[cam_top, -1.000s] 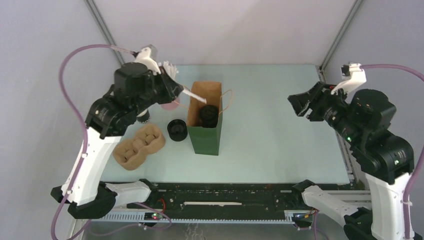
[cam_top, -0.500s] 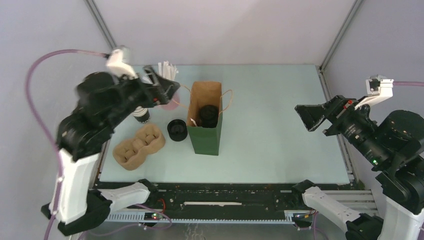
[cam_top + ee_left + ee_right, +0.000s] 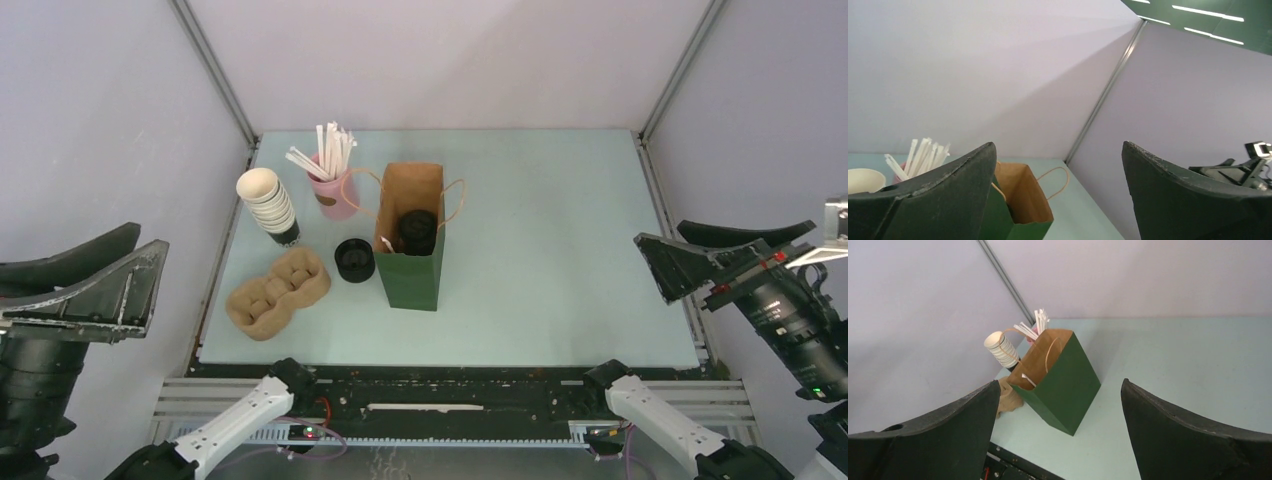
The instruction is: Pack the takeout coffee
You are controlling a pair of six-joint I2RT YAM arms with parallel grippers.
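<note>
The takeout coffee (image 3: 417, 229), a small dark cup with a black lid, stands inside the open green paper bag (image 3: 410, 262) at the table's middle. A white straw (image 3: 385, 243) lies in the bag beside it. My left gripper (image 3: 150, 236) hangs open and empty off the table's left edge. My right gripper (image 3: 660, 232) hangs open and empty past the right edge. In the left wrist view the left gripper (image 3: 1058, 145) frames the bag (image 3: 1023, 200). In the right wrist view the right gripper (image 3: 1060, 382) faces the bag (image 3: 1068, 390), where the straw (image 3: 1028, 380) shows but the cup is hidden.
Left of the bag sit a squat stack of black lids (image 3: 354, 258), a brown pulp cup carrier (image 3: 278, 292), a stack of lidless cups (image 3: 268, 205) and a pink holder of white straws (image 3: 335, 180). Grey walls close in the table (image 3: 560, 260).
The left gripper opened and let the white straw drop into the bag. Both arms then pulled back off the table to their sides, and the right gripper opened wider.
</note>
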